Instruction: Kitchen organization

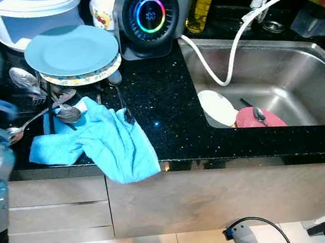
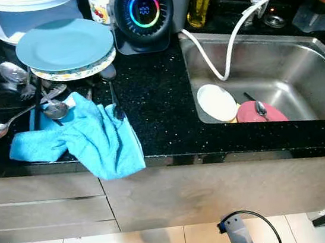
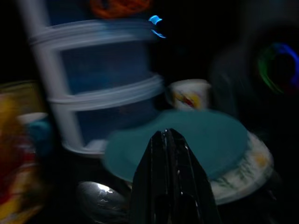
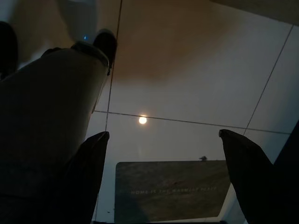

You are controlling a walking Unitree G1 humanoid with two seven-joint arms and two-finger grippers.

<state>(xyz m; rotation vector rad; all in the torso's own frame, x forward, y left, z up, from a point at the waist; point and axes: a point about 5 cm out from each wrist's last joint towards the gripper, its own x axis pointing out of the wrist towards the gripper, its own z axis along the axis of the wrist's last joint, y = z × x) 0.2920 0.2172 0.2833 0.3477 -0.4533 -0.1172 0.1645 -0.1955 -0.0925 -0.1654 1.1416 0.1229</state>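
A light blue plate point(image 1: 71, 49) tops a stack of patterned plates on the black counter point(image 1: 161, 109). Spoons and forks point(image 1: 59, 108) lie in front of the stack, partly on a crumpled blue cloth point(image 1: 102, 141) that hangs over the counter's edge. In the sink point(image 1: 286, 63) lie a white plate point(image 1: 217, 107) and a pink bowl point(image 1: 258, 119) with a spoon in it. My left gripper point(image 3: 167, 132) is shut and empty, close above a large spoon point(image 3: 100, 200) and pointing at the blue plate point(image 3: 187, 140). My right gripper point(image 4: 163, 134) hangs open over the tiled floor.
A white hose point(image 1: 226, 59) runs into the sink. Behind the plates stand a white tiered container point(image 1: 31, 13), a mug point(image 1: 102, 12), a round device with a glowing ring point(image 1: 150, 15) and an oil bottle point(image 1: 201, 2). Drawers sit below the counter, and a mat point(image 4: 168, 191) lies on the floor.
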